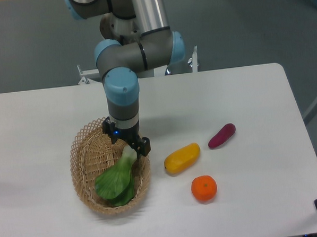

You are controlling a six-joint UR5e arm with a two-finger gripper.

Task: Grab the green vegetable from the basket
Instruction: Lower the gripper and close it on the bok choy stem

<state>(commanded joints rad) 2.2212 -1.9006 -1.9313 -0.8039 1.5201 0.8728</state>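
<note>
Starting at your left, the basket (81,154) sits on the white table (36,125), and the green vegetable (117,180) lies inside it, leaves toward the near rim, pale stalk pointing up and to the right. The gripper (128,144) is down over the basket's upper right part, right at the stalk end; the fingers sit either side of the stalk, but they are open and only around it, not closed on it. The arm (122,78) rises straight up from there to the elbow above the table's far edge. Moving right, a yellow vegetable (182,158) lies just beside the basket, apart from it. An orange (204,188) sits near it, toward the front. Furthest right, a purple vegetable (221,136) lies tilted on the table.
</note>
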